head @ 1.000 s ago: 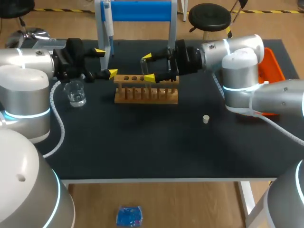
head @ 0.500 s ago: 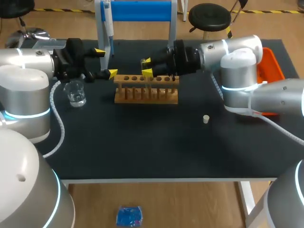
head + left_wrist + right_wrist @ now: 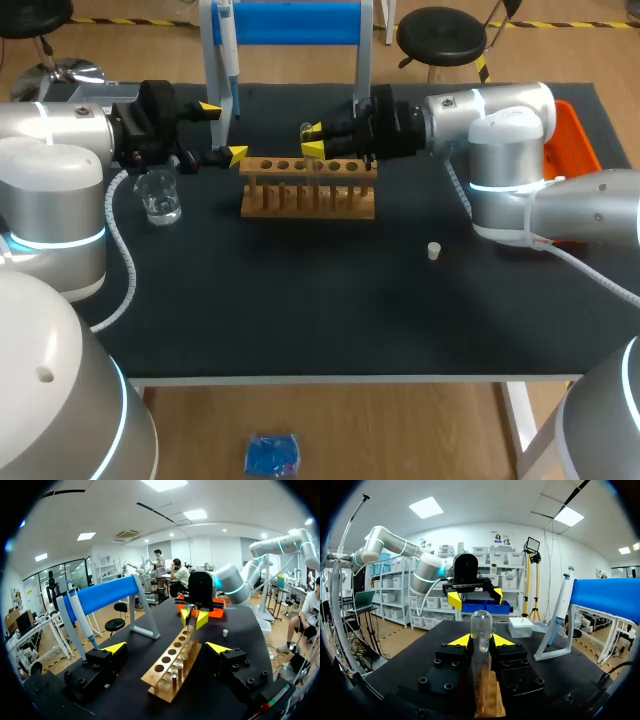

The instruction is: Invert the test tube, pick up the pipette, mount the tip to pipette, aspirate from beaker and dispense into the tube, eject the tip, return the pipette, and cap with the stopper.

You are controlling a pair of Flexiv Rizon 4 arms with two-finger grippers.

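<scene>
A wooden tube rack (image 3: 307,190) stands mid-table. My right gripper (image 3: 313,139) reaches in from the right over its top, shut on a clear glass test tube (image 3: 481,625). The tube stands upright with its rounded end up, its lower part down at the rack (image 3: 487,702). My left gripper (image 3: 223,131) hangs open at the rack's left end, nothing between its fingers; its view looks along the rack (image 3: 172,667) to the right gripper (image 3: 195,616). The pipette (image 3: 228,50) hangs on the blue stand (image 3: 290,22) just behind it. A glass beaker (image 3: 160,195) sits left of the rack. A small white stopper (image 3: 434,250) lies to the right.
An orange tray (image 3: 572,135) sits at the table's right edge behind my right arm. The blue stand's white legs come down behind the rack, close to both grippers. Bare black tabletop (image 3: 320,300) stretches in front of the rack.
My right gripper's fingers went from wide apart to closed on the test tube over the rack. The left arm has not moved.
</scene>
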